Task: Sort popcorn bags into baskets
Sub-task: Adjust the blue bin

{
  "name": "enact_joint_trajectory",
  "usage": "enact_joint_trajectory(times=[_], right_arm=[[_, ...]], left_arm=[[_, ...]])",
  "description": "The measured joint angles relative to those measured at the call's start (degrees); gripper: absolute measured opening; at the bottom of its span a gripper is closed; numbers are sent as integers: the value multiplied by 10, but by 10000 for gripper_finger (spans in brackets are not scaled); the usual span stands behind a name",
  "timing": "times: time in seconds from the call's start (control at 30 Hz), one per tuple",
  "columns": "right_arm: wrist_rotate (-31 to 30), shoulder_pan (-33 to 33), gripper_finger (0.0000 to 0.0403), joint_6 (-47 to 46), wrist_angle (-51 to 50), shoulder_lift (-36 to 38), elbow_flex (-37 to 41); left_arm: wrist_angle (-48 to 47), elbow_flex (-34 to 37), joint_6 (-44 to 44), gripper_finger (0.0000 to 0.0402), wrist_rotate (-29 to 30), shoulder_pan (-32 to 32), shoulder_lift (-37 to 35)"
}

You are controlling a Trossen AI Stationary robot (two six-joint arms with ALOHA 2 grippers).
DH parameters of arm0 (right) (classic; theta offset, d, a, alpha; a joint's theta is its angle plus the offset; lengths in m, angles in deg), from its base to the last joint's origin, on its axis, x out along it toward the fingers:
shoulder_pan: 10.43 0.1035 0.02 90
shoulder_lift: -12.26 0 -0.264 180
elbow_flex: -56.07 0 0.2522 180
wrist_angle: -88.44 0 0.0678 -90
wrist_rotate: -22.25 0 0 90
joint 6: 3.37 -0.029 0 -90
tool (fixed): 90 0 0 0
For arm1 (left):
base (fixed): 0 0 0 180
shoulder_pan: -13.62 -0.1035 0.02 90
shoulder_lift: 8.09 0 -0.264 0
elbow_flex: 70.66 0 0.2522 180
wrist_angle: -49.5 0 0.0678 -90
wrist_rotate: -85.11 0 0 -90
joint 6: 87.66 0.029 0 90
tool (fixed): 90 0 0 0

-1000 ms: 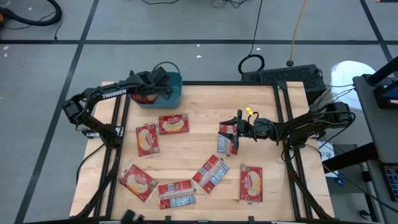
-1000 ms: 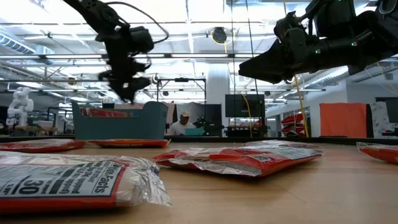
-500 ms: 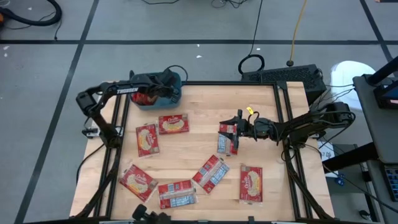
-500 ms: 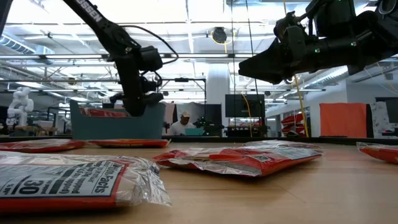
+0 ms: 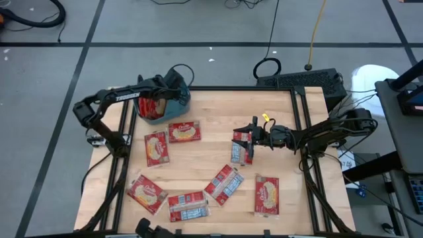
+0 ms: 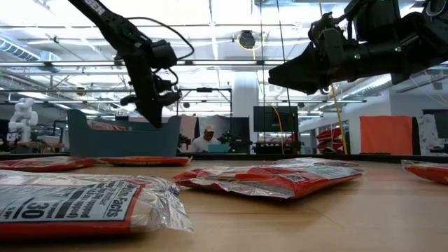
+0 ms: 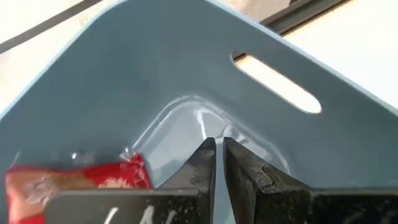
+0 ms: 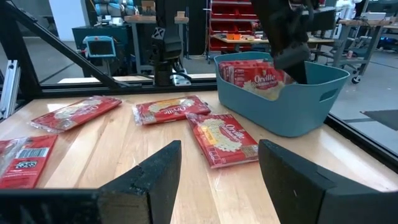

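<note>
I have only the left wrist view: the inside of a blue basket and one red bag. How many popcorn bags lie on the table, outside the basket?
Observer: Seven popcorn bags lie on the table.
Operator: Where is the right tool?
Observer: The right tool is open and raised over the middle bag.
Operator: Are more bags in the basket?
Observer: Yes, the basket holds several upright bags; I cannot count them.

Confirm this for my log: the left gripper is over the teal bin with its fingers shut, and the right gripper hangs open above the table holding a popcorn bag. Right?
Not quite. The right gripper holds nothing: the right wrist view shows a bag lying on the table between its open fingers. The rest stands: the left gripper is in the teal bin with its fingers shut, and the right one hangs open above the table.
</note>
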Motion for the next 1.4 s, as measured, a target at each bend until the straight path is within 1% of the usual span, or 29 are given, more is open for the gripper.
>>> enact_joint_trajectory(times=[0.07, 0.13, 0.2, 0.23, 0.3, 0.37, 0.43, 0.5, 0.53, 0.6, 0.7, 0.8, 0.87, 0.93, 1.07, 1.1, 1.2, 1.27, 1.4], right_arm=[[-4, 0, 208, -1, 1, 0, 0], [-40, 0, 208, -15, 12, 0, -1], [-81, -2, 206, -41, 16, -7, -21], [-85, -4, 203, -43, 11, -9, -36], [-69, -4, 194, -34, -27, -13, -82], [-62, -5, 179, -19, -92, -24, -144], [-75, -15, 161, -2, -167, -48, -212], [-85, -36, 140, 11, -215, -82, -276], [-80, -49, 129, 20, -232, -102, -305], [-46, -79, 106, 33, -240, -144, -356], [38, -124, 75, 15, -245, -212, -421], [104, -149, 49, -16, -244, -269, -472], [123, -154, 37, -19, -246, -294, -492], [123, -154, 29, -20, -242, -315, -508], [123, -146, 23, -10, -242, -325, -510], [123, -146, 23, -8, -245, -325, -510], [123, -146, 23, -6, -246, -325, -510], [122, -146, 22, -5, -243, -325, -510], [121, -146, 22, -2, -242, -325, -509]], left_arm=[[-18, 0, -4, 35, 0, 3, -12], [-38, 0, 0, 35, -1, 7, -31], [-50, 0, 15, 35, -1, 14, -54], [-50, 0, 23, 35, 0, 19, -68], [-56, 6, 38, 35, 4, 30, -102], [-47, 16, 52, 35, 18, 44, -144], [-48, 33, 53, 35, 46, 63, -184], [-48, 57, 57, 35, 54, 80, -228], [-45, 69, 58, 35, 55, 92, -248], [-42, 93, 57, 35, 54, 115, -290], [-68, 124, 35, 35, 25, 163, -346], [-95, 158, -13, 35, 6, 217, -388], [-118, 178, -56, 35, 3, 253, -397], [-149, 197, -102, 35, 11, 282, -397], [-166, 230, -151, 35, 24, 329, -383], [-171, 236, -167, 35, 31, 333, -378], [-203, 238, -229, 35, 91, 335, -358], [-228, 239, -249, 35, 99, 335, -343], [-238, 239, -242, 35, 100, 334, -313]])
